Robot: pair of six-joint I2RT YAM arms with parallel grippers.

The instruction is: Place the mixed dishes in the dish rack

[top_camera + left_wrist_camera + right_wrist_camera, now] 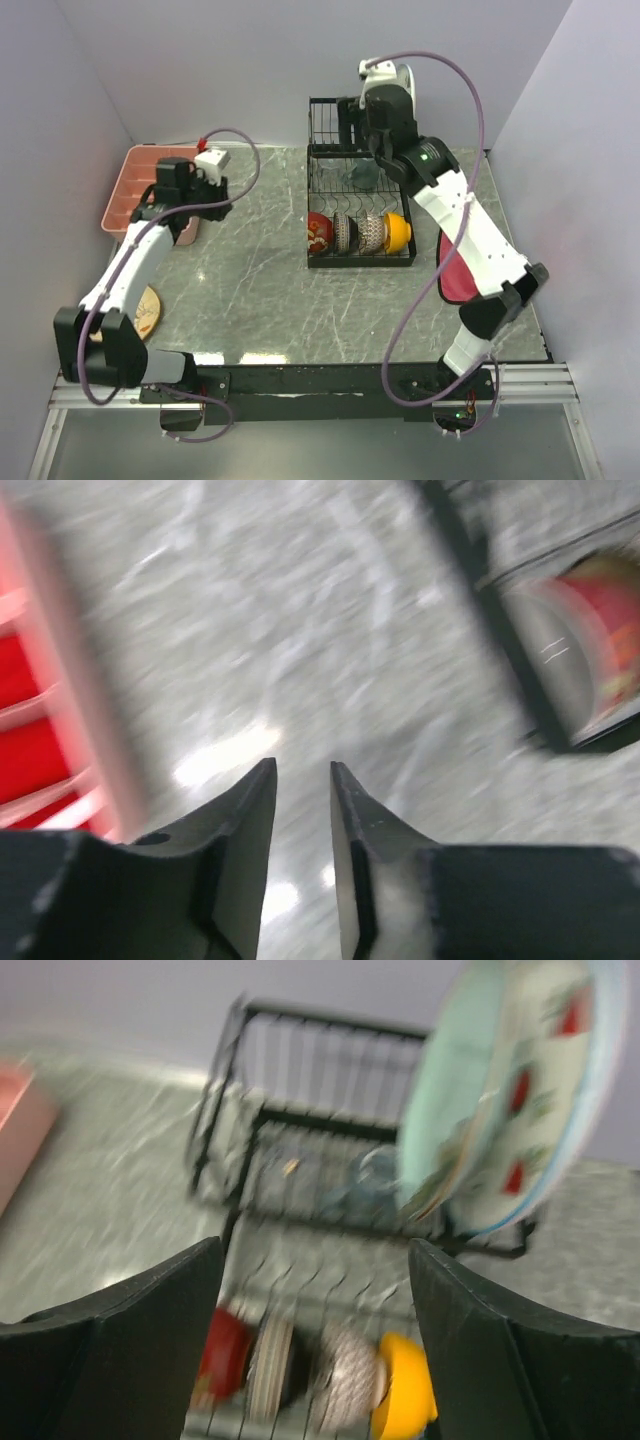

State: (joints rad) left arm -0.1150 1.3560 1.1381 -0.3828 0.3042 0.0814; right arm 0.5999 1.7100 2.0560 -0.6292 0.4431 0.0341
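On the counter [260, 300], the dish rack [322, 125] toward 1 o'clock holds plates [500, 1100] and four bowls [372, 233]. The tan plate [148, 312] lies flat at 8 o'clock. It is likely stiff, slick and breakable, so pinch its rim. The left gripper [302, 765] is narrowly apart and the right gripper [315, 1250] wide apart; both are empty.

a red bowl [319, 232], striped bowl [345, 232], patterned bowl [372, 233] and orange bowl [398, 232] are stood on edge, in a row, in the lower tray of the black wire dish rack [360, 264]. a clear glass [362, 176] is seen in its upper tier. a tan plate [148, 310] is seen well apart, at the near left.
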